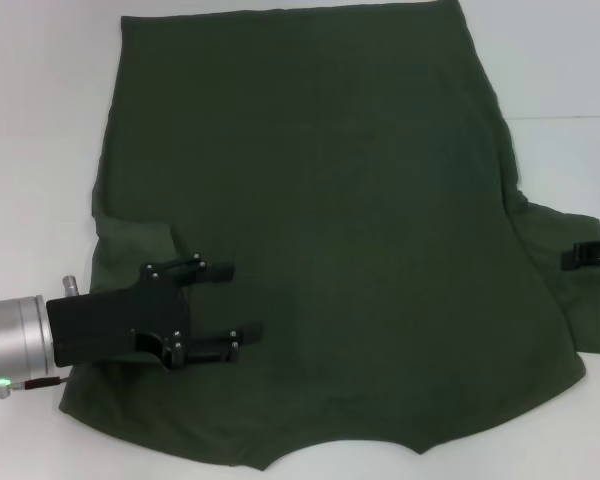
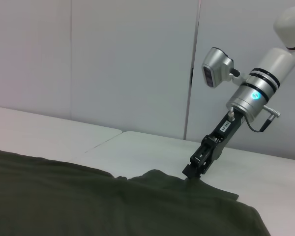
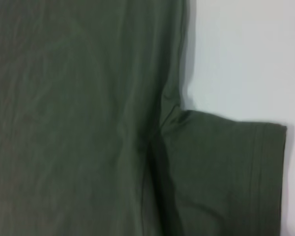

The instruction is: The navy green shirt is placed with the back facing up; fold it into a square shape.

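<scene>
The navy green shirt [image 1: 330, 220] lies flat on the white table [image 1: 40, 100], plain side up, with its neckline toward me and its hem at the far end. Its left sleeve looks folded in over the body. My left gripper [image 1: 238, 302] is open and empty, raised over that folded left part. My right gripper [image 1: 588, 254] is at the right sleeve [image 1: 570, 300]. The left wrist view shows the right gripper [image 2: 196, 169] with its tip down on the sleeve's edge. The right wrist view shows the sleeve [image 3: 226, 172] lying flat beside the shirt's body [image 3: 69, 118].
Bare white table surrounds the shirt on the left, on the right [image 1: 570, 70] and along the near edge. A plain pale wall [image 2: 132, 59] stands behind the table in the left wrist view.
</scene>
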Robot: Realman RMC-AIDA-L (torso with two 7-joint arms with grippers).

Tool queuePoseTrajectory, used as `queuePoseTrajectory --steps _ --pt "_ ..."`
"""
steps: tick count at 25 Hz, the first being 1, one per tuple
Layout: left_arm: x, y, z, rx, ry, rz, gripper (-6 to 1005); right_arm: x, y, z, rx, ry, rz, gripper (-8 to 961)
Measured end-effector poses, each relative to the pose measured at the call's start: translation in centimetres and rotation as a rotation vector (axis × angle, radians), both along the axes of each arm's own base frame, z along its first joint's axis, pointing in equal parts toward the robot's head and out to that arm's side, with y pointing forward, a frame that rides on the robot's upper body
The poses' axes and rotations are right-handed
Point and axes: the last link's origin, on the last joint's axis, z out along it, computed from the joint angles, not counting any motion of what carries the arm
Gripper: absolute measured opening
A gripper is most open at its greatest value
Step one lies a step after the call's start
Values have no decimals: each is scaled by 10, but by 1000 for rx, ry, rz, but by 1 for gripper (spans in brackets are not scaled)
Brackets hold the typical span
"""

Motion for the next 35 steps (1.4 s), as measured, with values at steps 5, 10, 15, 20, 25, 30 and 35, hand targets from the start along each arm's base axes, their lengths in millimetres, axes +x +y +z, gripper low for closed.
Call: queuePoseTrajectory --steps 5,10,15,20,25,30,35 --pt "0 0 0 1 1 -1 847 1 0 0 5 -6 1 857" --pt "1 1 0 2 1 -3 847 1 0 0 6 -7 2 853" --pt "1 0 0 1 1 -3 847 1 1 -1 6 -8 4 848" --pt "1 1 1 2 0 -3 847 0 1 -2 3 -11 7 844" --pt "1 1 1 3 0 -6 847 0 1 -2 3 -10 5 840" --pt "2 2 1 3 1 -8 847 0 1 -2 3 -9 -1 596" --pt "2 2 2 5 2 -9 848 1 1 -2 4 -7 -3 582"
